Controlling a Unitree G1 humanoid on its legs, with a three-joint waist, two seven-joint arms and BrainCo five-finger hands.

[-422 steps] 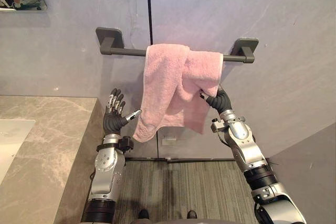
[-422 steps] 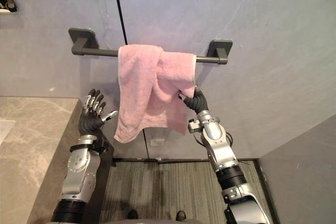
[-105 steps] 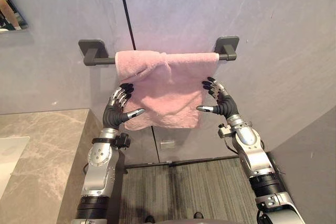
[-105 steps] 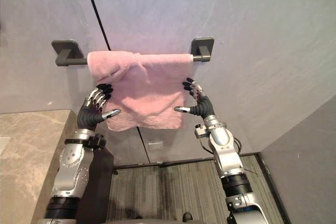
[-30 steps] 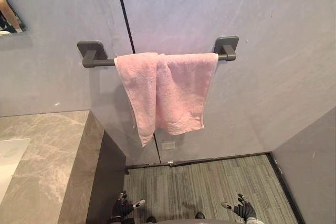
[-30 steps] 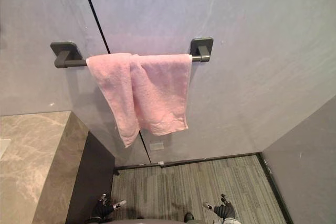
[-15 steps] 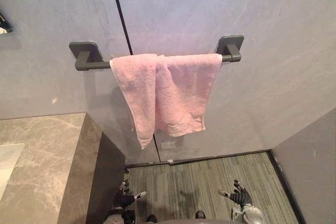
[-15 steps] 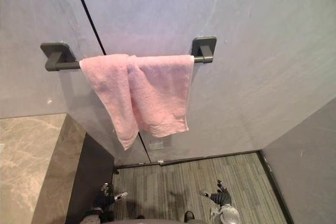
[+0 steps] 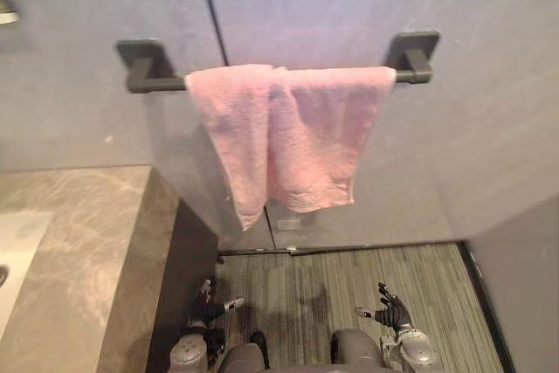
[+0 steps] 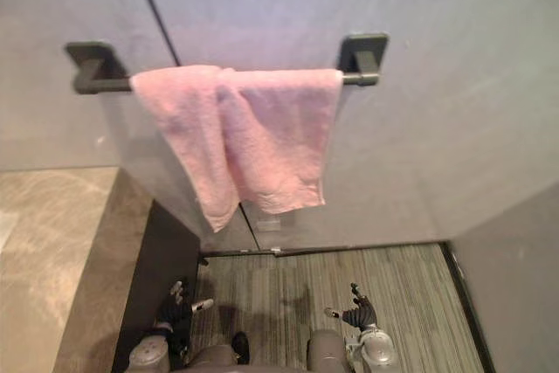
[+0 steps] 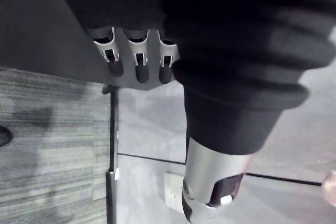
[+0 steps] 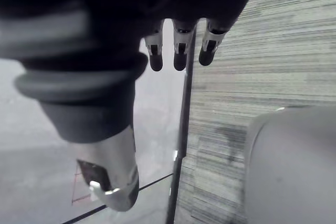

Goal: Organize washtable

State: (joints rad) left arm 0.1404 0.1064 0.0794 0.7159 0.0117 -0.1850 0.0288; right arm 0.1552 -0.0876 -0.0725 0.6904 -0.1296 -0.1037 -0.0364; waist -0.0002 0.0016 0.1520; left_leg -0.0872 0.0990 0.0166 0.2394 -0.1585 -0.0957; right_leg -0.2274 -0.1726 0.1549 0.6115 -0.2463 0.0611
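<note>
So the pink terry towel (image 9: 288, 128) is draped over the dark grey wall-mounted bar (image 9: 160, 86). It covers most of the rail between the two brackets. The hang isn't perfectly neat (the left part is bunched and comes down to a lower point, while the right part lies flatter and ends higher), but it sits on the rail and nothing is touching it.

Both hands are well apart from it, low down near the striped grey floor (image 9: 349, 272). The left hand (image 9: 210, 309) is next to the dark side of the grey-brown marble surface (image 9: 79, 242), and the right hand (image 9: 392, 312) is out over the floor. In the wrist views the fingers (image 11: 137, 66) of the left one and the fingers (image 12: 178, 56) of the right one are loose and fairly straight, thumbs out. So both are released and carrying nothing.

My read is that the towel step is basically finished and the robot is between jobs. The next move probably calls for turning toward the marble surface on its left and bringing the arms up over it. If the uneven drape counts as untidy, it could instead reach up and pull that low left corner level. From here, I'd call the towel good enough.
</note>
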